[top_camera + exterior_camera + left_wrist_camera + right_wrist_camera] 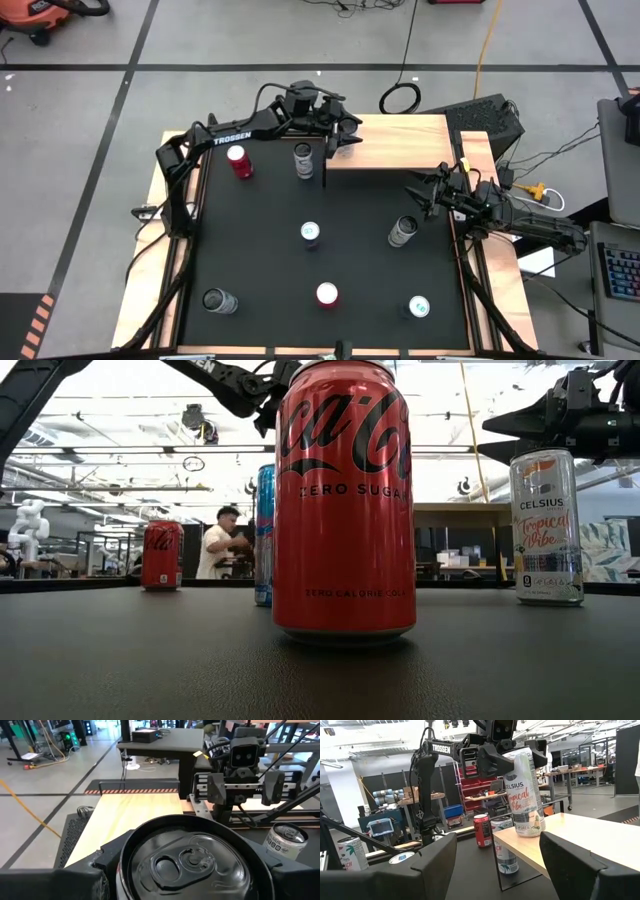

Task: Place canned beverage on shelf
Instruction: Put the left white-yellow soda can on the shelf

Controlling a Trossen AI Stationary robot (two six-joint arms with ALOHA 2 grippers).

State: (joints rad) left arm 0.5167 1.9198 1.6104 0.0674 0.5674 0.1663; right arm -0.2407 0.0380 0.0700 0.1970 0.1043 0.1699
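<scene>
Left gripper [512,757] pinches a white Celsius can [525,795] over the pale-wood shelf's [400,145] edge; lower level, then release. Right gripper [418,195] waits, jaws spread.

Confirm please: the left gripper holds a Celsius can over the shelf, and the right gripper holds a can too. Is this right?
Not quite. The right gripper is open and holds nothing, as the right wrist view shows. The left gripper does hold the Celsius can over the shelf.

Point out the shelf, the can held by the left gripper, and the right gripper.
shelf [400,145]: high view, bare board top.
held Celsius can [525,790]: right wrist view, label.
right gripper [418,195]: high view, between fingertips.
</scene>
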